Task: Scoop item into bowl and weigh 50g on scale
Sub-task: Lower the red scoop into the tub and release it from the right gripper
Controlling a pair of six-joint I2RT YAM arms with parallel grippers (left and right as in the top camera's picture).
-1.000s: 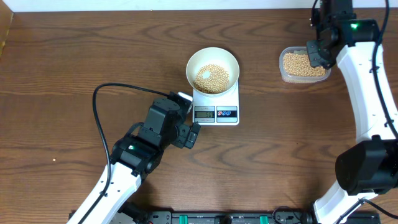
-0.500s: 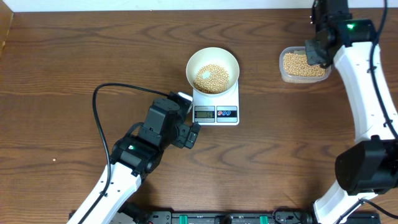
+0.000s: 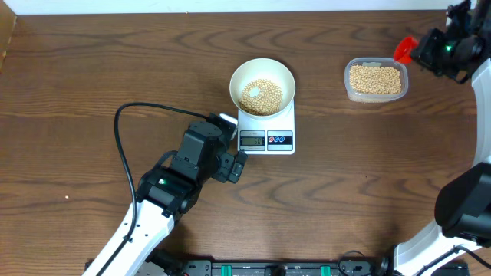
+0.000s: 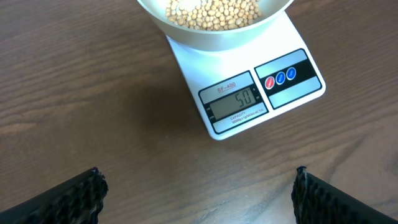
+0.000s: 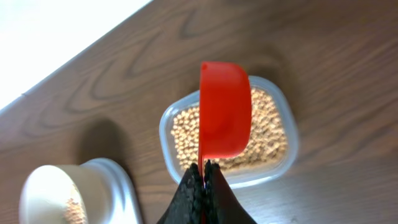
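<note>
Bowl [image 4: 214, 38] ahead of left end effector [image 4: 198, 188]

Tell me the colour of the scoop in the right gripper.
The scoop is red, clearest in the right wrist view.

Left arm [image 3: 165, 192] stretched inward with its left hand [image 3: 234, 165] spread; right arm [image 3: 460, 207] reaching to the far corner with its right hand [image 3: 424, 50] clamped.
The left arm comes up from the near edge and angles toward the middle. Its hand hovers above the surface [image 3: 77, 77], fingers [image 4: 68, 199] set wide apart with nothing between them. The right arm climbs along the right edge, partly out of the overhead view, and its wrist [image 3: 447, 47] turns inward, a green light lit on it. Its fingers [image 5: 193, 193] press together on the handle of a red scoop [image 5: 224, 118].
</note>
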